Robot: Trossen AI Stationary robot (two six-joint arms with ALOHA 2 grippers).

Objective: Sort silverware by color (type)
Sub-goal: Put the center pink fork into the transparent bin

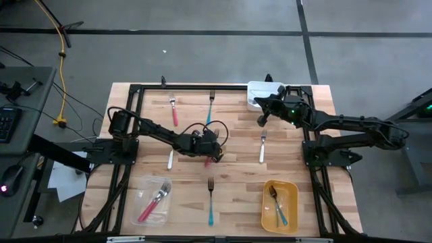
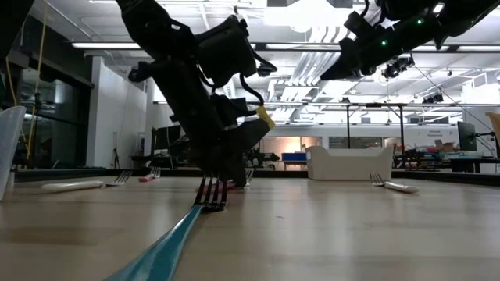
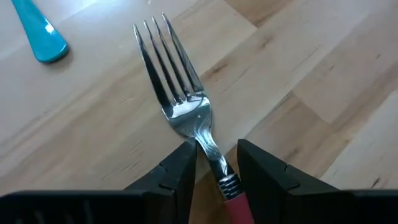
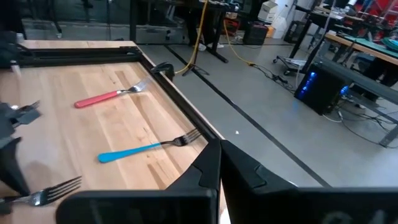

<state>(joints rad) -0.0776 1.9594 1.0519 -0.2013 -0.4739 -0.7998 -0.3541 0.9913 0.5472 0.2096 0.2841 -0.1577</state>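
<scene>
My left gripper [image 1: 214, 152] is low at the table's middle, open, with its fingers on either side of a red-handled fork [image 3: 186, 106]. The fork lies flat, tines toward the far edge, and its red handle [image 1: 208, 160] sticks out behind the gripper. My right gripper [image 1: 260, 120] hangs shut and empty above the table's far right, near the white container [image 1: 263, 94]. Loose on the wood are a red fork [image 1: 174, 111], two teal forks [image 1: 210, 104] [image 1: 210, 202] and two white-handled utensils [image 1: 262, 145] [image 1: 170, 159]. My left gripper comes down from above with its fingers across the red fork, astride the neck [image 3: 208, 146] just ahead of the red handle. One finger [image 3: 183, 168] lies against the neck and a gap shows beside the other. The fork rests on the table.
A clear container [image 1: 154, 199] at near left holds red-handled forks. A yellow container [image 1: 280, 204] at near right holds teal ones. A black frame rail [image 1: 202, 86] runs along the far edge. In the low view a teal fork [image 2: 168, 246] lies close in front.
</scene>
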